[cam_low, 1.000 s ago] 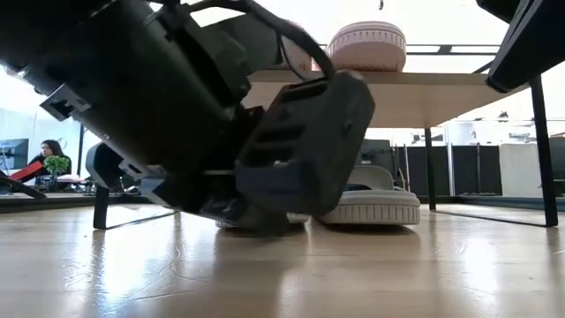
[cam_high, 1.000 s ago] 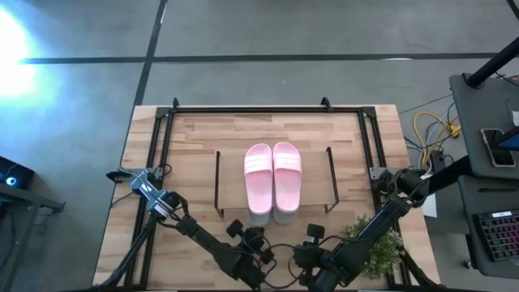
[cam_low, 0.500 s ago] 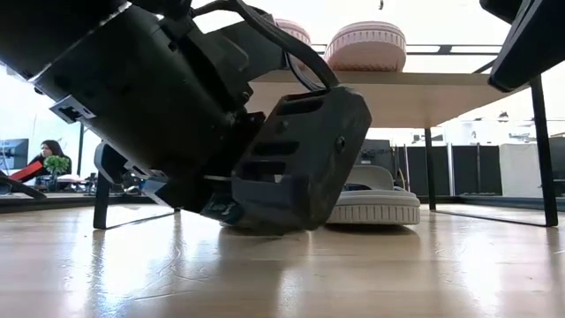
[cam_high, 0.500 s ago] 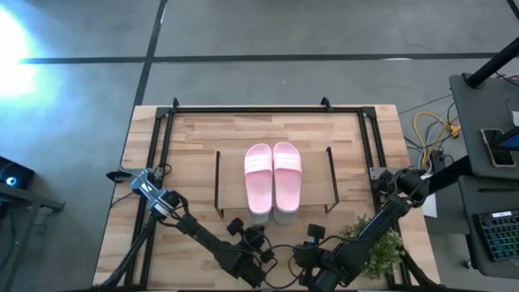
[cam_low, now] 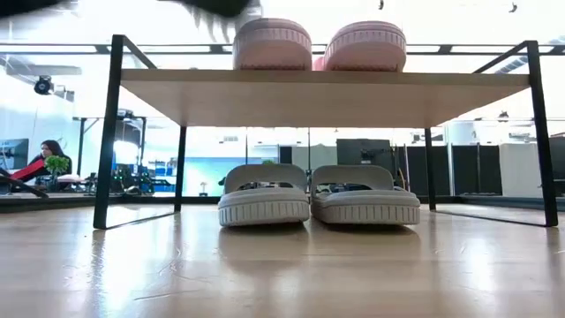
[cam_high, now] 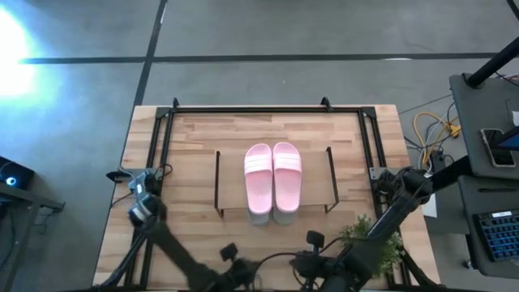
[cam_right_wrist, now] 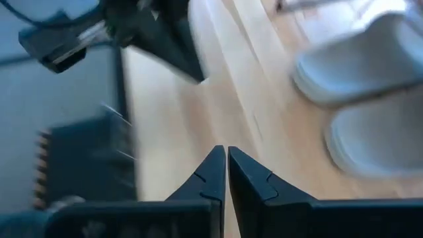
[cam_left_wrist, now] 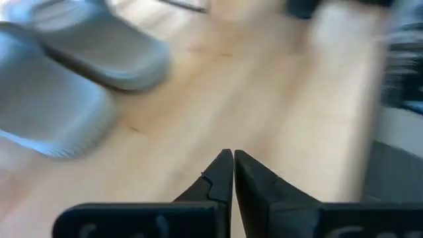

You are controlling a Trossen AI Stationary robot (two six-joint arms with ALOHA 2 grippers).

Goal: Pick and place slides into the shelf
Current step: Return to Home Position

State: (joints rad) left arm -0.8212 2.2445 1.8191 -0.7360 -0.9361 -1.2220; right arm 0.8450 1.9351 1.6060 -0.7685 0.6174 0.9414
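Note:
The shelf (cam_low: 300, 95) stands mid-table, and two pale pink slides (cam_high: 273, 180) lie side by side on its plank top. Two grey-green slides (cam_low: 318, 196) rest sole-down on the table under the plank, also side by side, with their ends sticking out at its near edge (cam_high: 273, 216). My left gripper (cam_left_wrist: 232, 157) is shut and holds nothing. It hovers over bare table near the front edge, left of the grey-green slides (cam_left_wrist: 79, 79). My right gripper (cam_right_wrist: 225, 153) is also shut and empty, and hovers near the front edge, right of those slides (cam_right_wrist: 363, 92).
A larger black tube frame (cam_high: 268, 108) runs round the table's far and side edges. A small green bushy plant (cam_high: 377, 243) stands at the near right, beside my right arm. Bare wood lies between the shelf and the table's front edge.
My left gripper has risen and drawn back from the shelf toward the table's near left, leaving the low view, where it had filled the foreground in front of the grey-green slides. My right gripper has risen a little. The slides have not moved.

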